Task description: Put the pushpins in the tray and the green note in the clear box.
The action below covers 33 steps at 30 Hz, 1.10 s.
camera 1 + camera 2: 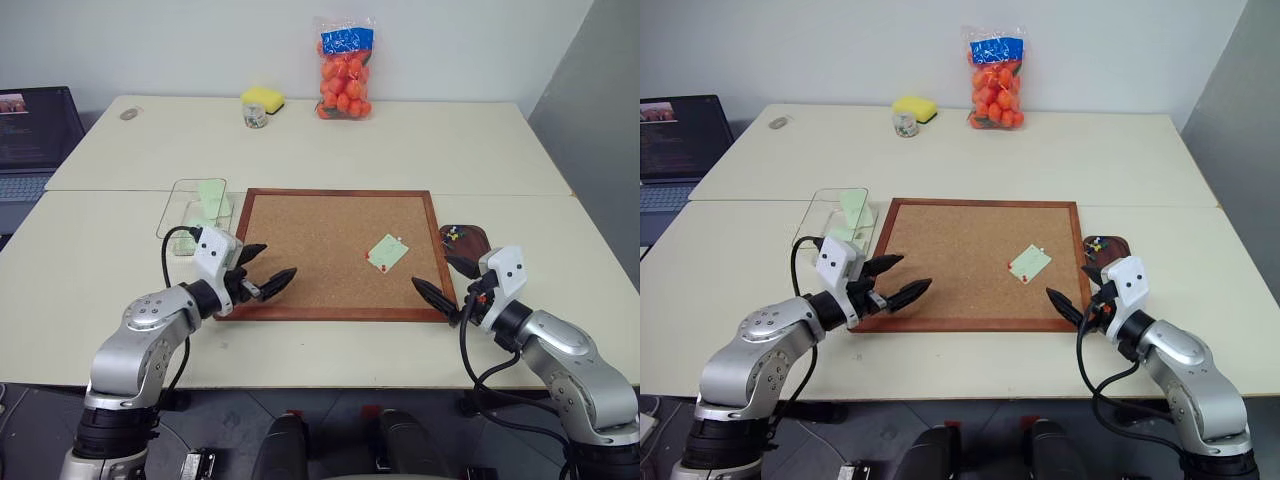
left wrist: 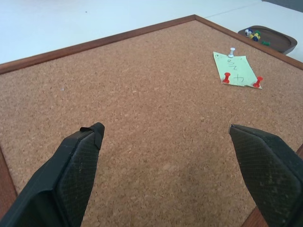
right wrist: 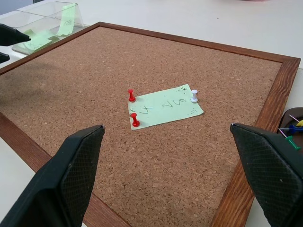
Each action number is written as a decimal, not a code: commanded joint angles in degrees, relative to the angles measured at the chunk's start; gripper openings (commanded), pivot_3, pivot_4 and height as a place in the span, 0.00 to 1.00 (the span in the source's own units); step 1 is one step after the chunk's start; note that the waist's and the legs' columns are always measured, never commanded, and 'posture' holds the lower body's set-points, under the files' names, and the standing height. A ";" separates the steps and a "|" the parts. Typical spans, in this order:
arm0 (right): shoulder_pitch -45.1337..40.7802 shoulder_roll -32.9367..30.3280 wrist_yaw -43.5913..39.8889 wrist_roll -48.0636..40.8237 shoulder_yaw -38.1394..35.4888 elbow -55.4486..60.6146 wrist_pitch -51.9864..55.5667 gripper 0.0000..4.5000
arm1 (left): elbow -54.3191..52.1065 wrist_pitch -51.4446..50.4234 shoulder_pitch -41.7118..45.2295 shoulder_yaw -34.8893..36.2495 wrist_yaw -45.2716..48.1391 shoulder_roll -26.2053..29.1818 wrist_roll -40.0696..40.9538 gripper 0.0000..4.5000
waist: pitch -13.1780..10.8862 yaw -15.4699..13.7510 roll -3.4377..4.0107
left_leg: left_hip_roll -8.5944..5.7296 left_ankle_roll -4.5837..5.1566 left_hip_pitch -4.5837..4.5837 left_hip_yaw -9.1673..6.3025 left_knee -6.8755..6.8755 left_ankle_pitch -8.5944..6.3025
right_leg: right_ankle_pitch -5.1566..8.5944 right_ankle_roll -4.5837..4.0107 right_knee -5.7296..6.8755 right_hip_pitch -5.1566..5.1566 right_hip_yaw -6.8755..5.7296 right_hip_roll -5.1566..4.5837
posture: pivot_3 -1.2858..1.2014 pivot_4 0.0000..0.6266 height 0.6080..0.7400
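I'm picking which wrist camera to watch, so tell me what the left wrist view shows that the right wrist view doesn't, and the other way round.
Only the left wrist view takes in the whole tray, with its far rim and the loose pins lying in it. Only the right wrist view takes in the clear box, with green paper already inside. Both share the cork board and the green note pinned to it by two red pushpins and one white pushpin. Each view has its own gripper's fingers apart.

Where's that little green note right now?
The green note is pinned on the cork board, right of centre, by three pushpins, nearer the right hand.
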State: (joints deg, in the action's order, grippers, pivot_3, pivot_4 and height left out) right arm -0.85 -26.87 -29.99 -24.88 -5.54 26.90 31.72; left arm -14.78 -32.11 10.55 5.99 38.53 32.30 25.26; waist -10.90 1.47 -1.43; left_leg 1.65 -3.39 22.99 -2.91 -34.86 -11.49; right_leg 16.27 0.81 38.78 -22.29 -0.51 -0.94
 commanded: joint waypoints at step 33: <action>-7.94 -1.07 -2.23 2.42 3.59 -3.06 -2.52 1.00 | 4.39 4.61 6.08 -4.35 5.87 -1.14 -0.65 0.99 | 0.00 0.03 0.00 | -0.01 0.00 -0.01 0.01 -0.03 0.00 | 0.00 0.00 0.05 0.00 -0.02 0.02 | 0.52 0.24 1.00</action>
State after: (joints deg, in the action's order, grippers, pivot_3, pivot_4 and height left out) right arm -7.26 -28.32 -32.13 -22.70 -2.20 23.44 30.58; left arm -10.60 -29.42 15.26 2.29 43.06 31.21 24.96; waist -10.90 1.50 -1.43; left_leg 1.65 -3.38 22.98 -2.90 -34.89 -11.48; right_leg 16.27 0.82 38.84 -22.30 -0.54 -0.92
